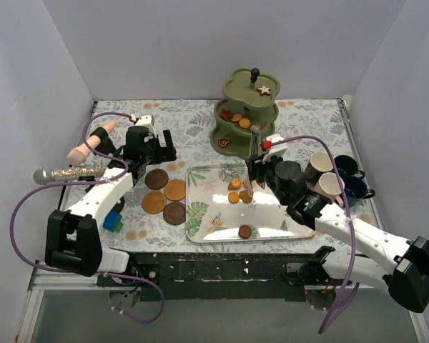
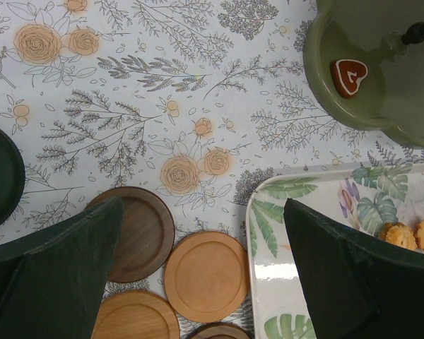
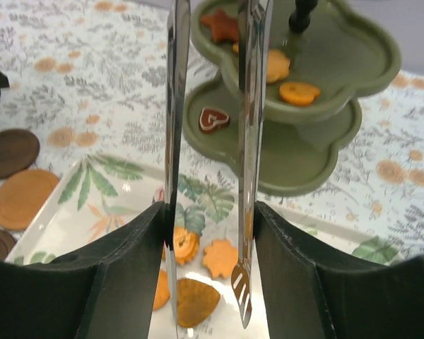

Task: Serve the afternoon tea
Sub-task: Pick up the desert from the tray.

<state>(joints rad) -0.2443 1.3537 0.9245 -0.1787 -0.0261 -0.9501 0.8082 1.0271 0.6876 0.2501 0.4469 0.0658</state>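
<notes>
The olive-green three-tier stand stands at the back, with a star biscuit on top, orange biscuits on the middle tier and a heart biscuit on the bottom tier. My right gripper is shut on the metal tongs. Their tips hang apart over orange biscuits on the leaf-print tray. A brown biscuit lies near the tray's front. My left gripper is open and empty above the brown coasters, which lie left of the tray. The mugs stand at the right.
A glittery microphone and a pink object lie at the far left. Small blue and green blocks sit by the left arm. White walls close the back and both sides. The stand's bottom tier is just beyond the tray.
</notes>
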